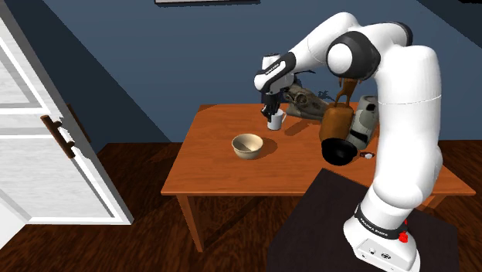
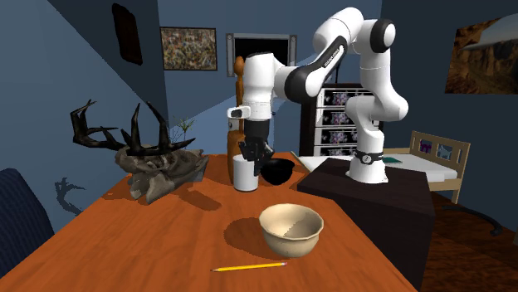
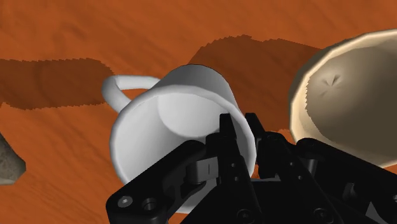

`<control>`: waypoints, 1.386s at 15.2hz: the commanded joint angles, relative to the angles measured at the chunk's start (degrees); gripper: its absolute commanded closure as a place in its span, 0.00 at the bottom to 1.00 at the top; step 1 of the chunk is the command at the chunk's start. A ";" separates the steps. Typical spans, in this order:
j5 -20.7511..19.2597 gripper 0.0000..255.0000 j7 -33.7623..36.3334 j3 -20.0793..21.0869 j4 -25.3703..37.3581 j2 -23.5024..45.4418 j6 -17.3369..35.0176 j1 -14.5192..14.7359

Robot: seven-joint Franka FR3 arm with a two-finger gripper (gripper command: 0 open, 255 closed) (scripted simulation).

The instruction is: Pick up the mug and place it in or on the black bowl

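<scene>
A white mug (image 1: 276, 120) (image 2: 244, 174) (image 3: 172, 127) stands upright on the brown table, its handle turned away from the beige bowl. My gripper (image 1: 272, 108) (image 2: 251, 153) (image 3: 245, 124) comes down on it from above and is shut on its rim, one finger inside the cup and one outside. The mug's base looks level with the tabletop. The black bowl (image 1: 337, 151) (image 2: 279, 172) sits well apart from the mug, on the side toward the arm's stand, below a tall brown wooden piece (image 1: 336, 120).
A beige bowl (image 1: 247, 144) (image 2: 290, 230) (image 3: 343, 95) lies near the mug. An animal skull with dark antlers fills one table end. A yellow pencil (image 2: 249, 267) lies near the table edge. A grey vessel (image 1: 363, 120) stands by the black bowl.
</scene>
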 commanded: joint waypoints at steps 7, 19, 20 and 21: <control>-0.93 1.00 0.41 -0.41 2.42 -2.89 -5.22 0.36; -7.67 1.00 -4.21 -5.07 -21.56 -22.56 0.32 -2.67; -8.46 1.00 -4.65 -5.54 -23.33 -24.25 0.55 -3.14; -9.28 1.00 -5.10 -6.01 -25.04 -25.93 0.72 -3.67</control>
